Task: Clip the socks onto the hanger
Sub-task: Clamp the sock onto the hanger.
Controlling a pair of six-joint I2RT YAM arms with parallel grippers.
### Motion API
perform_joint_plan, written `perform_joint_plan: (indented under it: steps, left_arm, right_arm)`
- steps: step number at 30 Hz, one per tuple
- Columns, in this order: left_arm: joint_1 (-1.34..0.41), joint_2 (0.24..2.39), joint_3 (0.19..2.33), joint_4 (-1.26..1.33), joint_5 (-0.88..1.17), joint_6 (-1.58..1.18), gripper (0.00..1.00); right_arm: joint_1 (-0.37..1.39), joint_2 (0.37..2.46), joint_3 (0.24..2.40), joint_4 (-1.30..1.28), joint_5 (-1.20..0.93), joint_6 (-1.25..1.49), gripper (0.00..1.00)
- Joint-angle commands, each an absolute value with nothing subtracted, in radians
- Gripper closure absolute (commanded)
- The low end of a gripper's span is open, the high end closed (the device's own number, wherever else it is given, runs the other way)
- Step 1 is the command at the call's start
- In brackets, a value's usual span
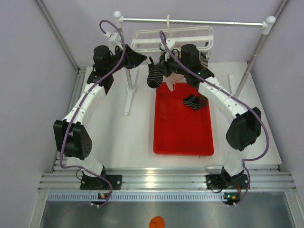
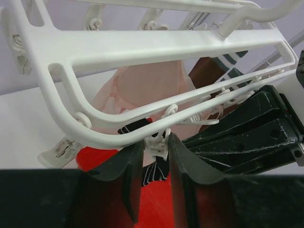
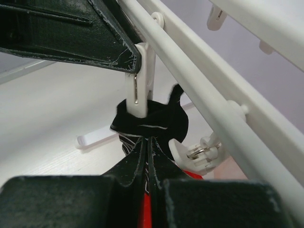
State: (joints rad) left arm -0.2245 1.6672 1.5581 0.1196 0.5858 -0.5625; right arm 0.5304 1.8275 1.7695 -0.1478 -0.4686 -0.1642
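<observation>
Hanger [image 2: 142,47] is hung by its hook from the crossbar [image 1: 199,22], beyond the far edge of the red tray [image 1: 183,137]. Its long axis is run left-right, parallel to that edge, with the lattice frame laid roughly flat. Left claw [image 2: 156,142] is partly open around a white peg [image 3: 142,80] dangling from a hanger rail, above the tray's far left corner. The peg is hung roughly upright, jaws down. The peg's lower end is set against the bunched top of a striped black sock [image 1: 154,77]; whether the fabric is actually bitten can't be told. Right claw [image 3: 147,140] is clenched on the same sock just below the peg, fabric pinched between the fingers. The sock's long axis is run downward from the peg, free end pointed at the tray's far left corner. A second black sock [image 1: 193,101] is laid inside the tray, near its far right corner, long axis roughly crosswise to the tray's long sides. Pink fabric [image 1: 175,78] is hung under the hanger, above the tray's far edge, just right of the held sock. The tray is set on the white counter [image 1: 123,142], long axis near-to-far.
</observation>
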Motion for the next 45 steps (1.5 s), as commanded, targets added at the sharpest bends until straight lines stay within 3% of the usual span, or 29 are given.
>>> perform_joint_plan:
  steps: [1, 8, 15, 25, 45]
  left_arm:
    - [-0.232, 1.672, 1.595, 0.103, 0.595, -0.557, 0.67]
    - [-0.227, 1.640, 1.580, 0.189, 0.632, -0.600, 0.44]
    - [-0.178, 1.540, 1.473, 0.336, 0.695, -0.681, 0.46]
    - [-0.097, 1.376, 1.368, 0.223, 0.670, -0.511, 0.49]
    - [-0.115, 1.479, 1.391, 0.273, 0.765, -0.423, 0.53]
  right_arm:
    - [0.551, 1.806, 1.804, -0.100, -0.483, -0.164, 1.00]
    - [0.537, 1.804, 1.793, -0.100, -0.491, -0.166, 1.00]
    - [0.500, 1.783, 1.770, -0.107, -0.508, -0.170, 1.00]
    - [0.456, 1.766, 1.755, -0.127, -0.549, -0.183, 1.00]
    - [0.443, 1.756, 1.753, -0.172, -0.609, -0.199, 1.00]
